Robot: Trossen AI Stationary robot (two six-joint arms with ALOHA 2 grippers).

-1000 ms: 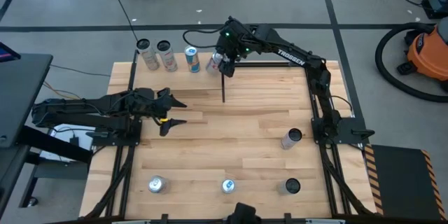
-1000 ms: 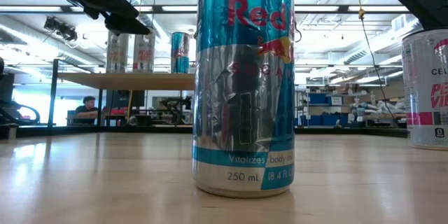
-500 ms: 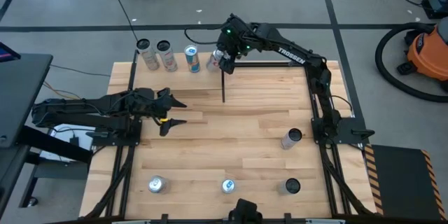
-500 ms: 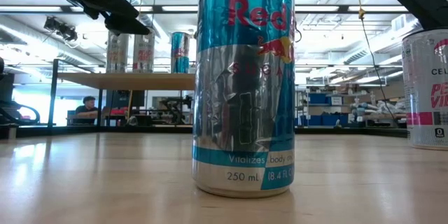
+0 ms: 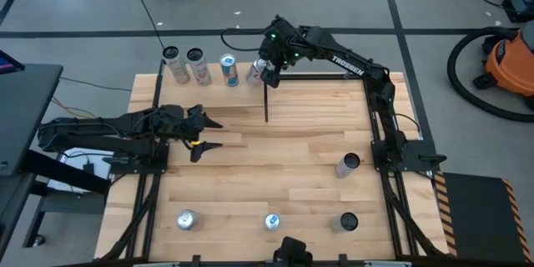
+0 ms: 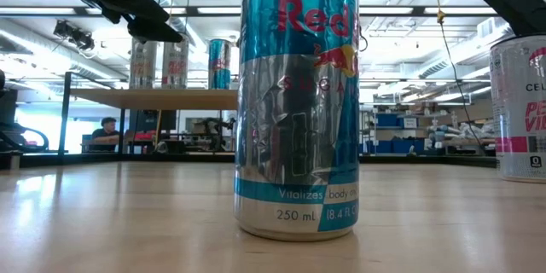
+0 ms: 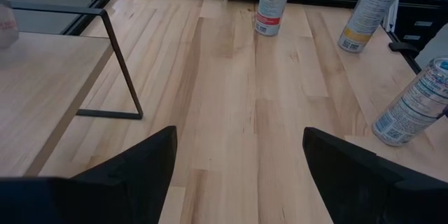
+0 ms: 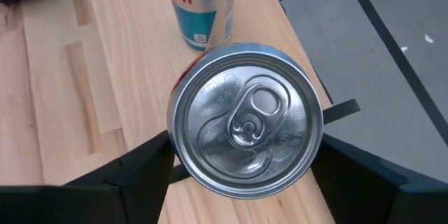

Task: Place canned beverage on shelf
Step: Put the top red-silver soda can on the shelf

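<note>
The shelf (image 5: 213, 96) is a pale-wood panel on black rods at the table's far left. Three cans stand on it in a row, and a fourth, silver-topped can (image 8: 245, 122) is tilted at the shelf's right end (image 5: 256, 73). My right gripper (image 8: 245, 140) reaches down over this can from the far right. It is open, with one finger close to each side of the can's wall. My left gripper (image 5: 214, 133) hangs open over the table's left middle, with nothing between its fingers (image 7: 238, 147).
A blue-and-silver can (image 8: 199, 7) stands on the shelf right beside the fourth one. On the tabletop, three cans (image 5: 272, 221) stand along the near edge and one can (image 5: 347, 164) at the right. The shelf's black corner rod (image 5: 266, 104) drops to the table.
</note>
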